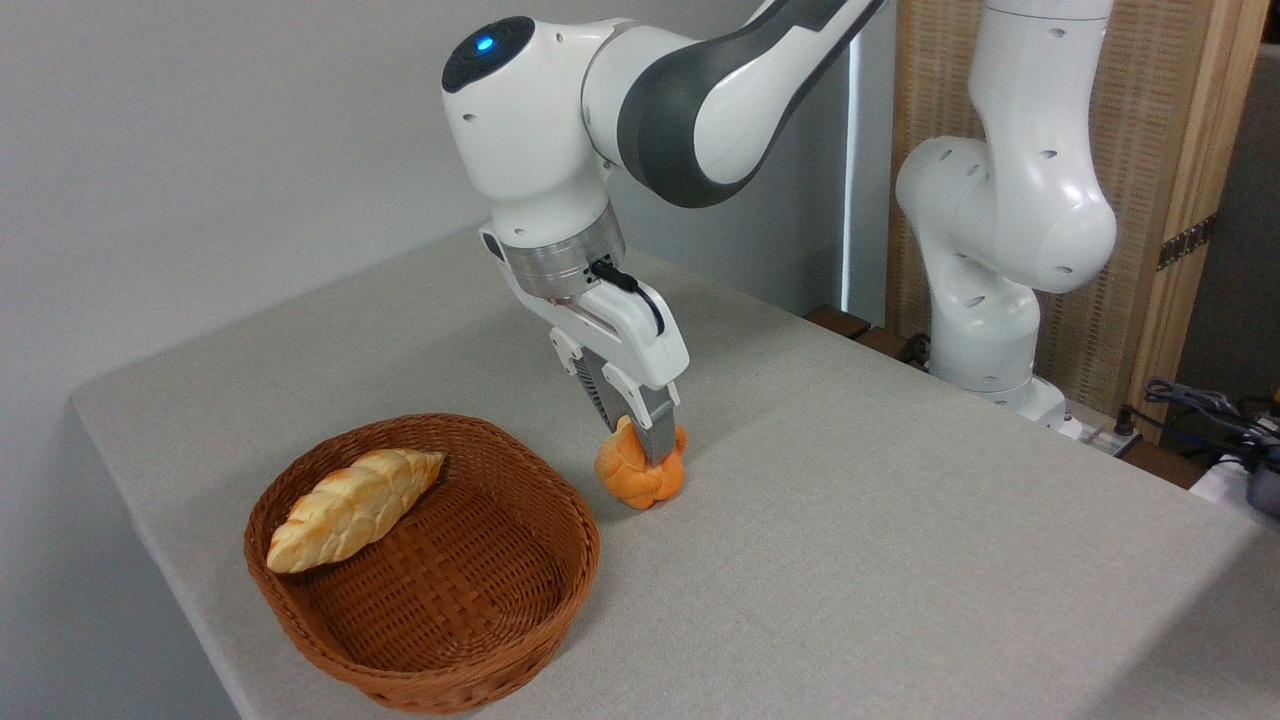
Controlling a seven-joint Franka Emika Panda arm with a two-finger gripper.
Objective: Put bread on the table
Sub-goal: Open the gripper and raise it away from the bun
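The bread (640, 476), a small deep-orange knotted bun, sits just right of the basket, its underside at or touching the table (850, 540). My gripper (642, 436) comes down from above and is opening on the bun's top, with the near grey finger (655, 428) pressed into it. The far finger shows to the left of the near one, its tip hidden behind the bun.
A brown wicker basket (425, 640) stands at the front left and holds a pale braided loaf (350, 508). The arm's white base (1000, 290) rises at the back right, with cables (1210, 415) past the table's right edge. The table's left edge drops off beside the basket.
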